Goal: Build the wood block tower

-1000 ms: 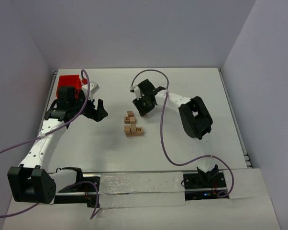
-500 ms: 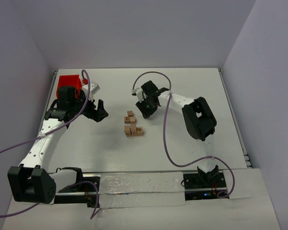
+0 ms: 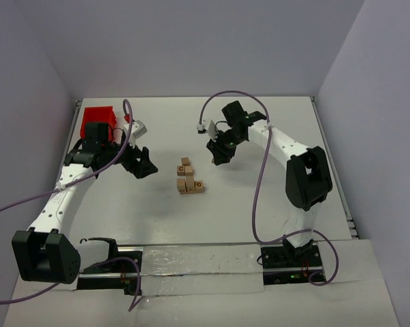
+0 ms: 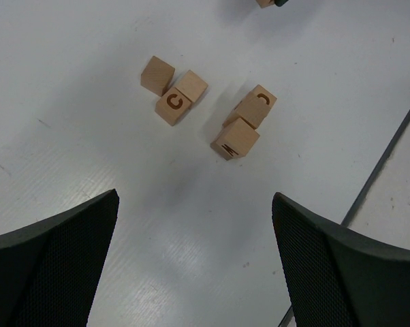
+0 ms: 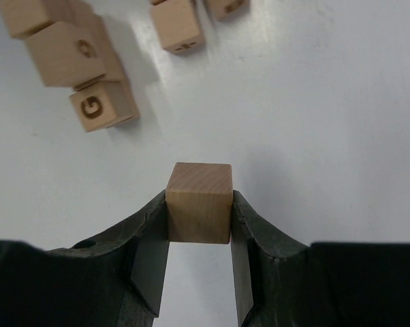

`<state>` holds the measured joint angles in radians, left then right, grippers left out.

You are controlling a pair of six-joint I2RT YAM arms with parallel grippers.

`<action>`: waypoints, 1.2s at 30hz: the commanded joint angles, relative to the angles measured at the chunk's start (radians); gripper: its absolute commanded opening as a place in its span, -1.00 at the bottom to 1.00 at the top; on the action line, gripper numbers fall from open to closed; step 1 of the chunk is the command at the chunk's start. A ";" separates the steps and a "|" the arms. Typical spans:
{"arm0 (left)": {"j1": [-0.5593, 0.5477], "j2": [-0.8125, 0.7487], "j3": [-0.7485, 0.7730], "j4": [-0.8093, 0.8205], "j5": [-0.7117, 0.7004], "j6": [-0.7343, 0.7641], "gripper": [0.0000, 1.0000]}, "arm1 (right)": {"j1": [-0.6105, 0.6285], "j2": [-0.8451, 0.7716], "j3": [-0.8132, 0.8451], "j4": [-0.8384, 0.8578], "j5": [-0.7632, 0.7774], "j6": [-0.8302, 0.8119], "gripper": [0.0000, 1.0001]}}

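Several small tan wooden cubes (image 3: 188, 178) lie in a loose cluster at the table's middle, some with dark letters. In the left wrist view they form two groups, one with a C cube (image 4: 172, 103) and one that looks partly stacked (image 4: 244, 124). My right gripper (image 5: 199, 204) is shut on a plain wooden cube (image 5: 199, 201), held above the table just right of the cluster, near a G cube (image 5: 103, 105). From above, the right gripper (image 3: 218, 157) sits right of and behind the cubes. My left gripper (image 4: 195, 204) stands wide open and holds nothing, left of the cluster (image 3: 146, 166).
A red plastic bin (image 3: 97, 119) stands at the back left, behind my left arm. Purple cables loop over both arms. A dark seam (image 4: 385, 153) runs along the table on the right of the left wrist view.
My right gripper has closed on the plain cube and moved up and slightly right, away from the cluster, its arm swinging out to the right. The left gripper has shifted slightly.
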<state>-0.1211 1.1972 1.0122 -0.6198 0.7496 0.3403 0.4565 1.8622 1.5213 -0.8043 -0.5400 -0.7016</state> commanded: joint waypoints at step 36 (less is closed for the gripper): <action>0.005 0.012 0.054 0.001 0.036 -0.011 0.99 | 0.251 -0.041 -0.081 0.023 0.044 -0.141 -0.53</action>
<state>-0.1207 1.2308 1.0317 -0.6481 0.7673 0.3446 0.6924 1.8286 1.4515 -0.8251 -0.5140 -0.8463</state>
